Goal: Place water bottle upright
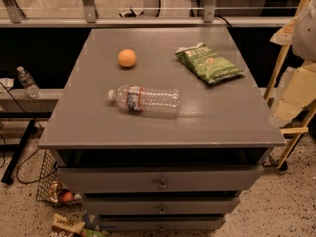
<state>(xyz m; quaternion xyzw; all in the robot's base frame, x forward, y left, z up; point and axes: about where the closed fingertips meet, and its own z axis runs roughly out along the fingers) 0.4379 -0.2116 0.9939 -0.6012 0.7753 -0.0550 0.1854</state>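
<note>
The water bottle (144, 98) is clear ribbed plastic with a white cap and a red, white and blue label band. It lies on its side near the middle of the grey table top (222, 117), cap pointing left. My gripper (282, 111) shows as pale blocky shapes at the right edge of the view, just beyond the table's right edge. It is well apart from the bottle and holds nothing that I can see.
An orange (127, 58) sits behind the bottle to the left. A green chip bag (208, 63) lies at the back right. A smaller clear bottle (27, 82) stands on a ledge far left. Drawers (162, 180) are below; a wire basket (52, 184) is on the floor.
</note>
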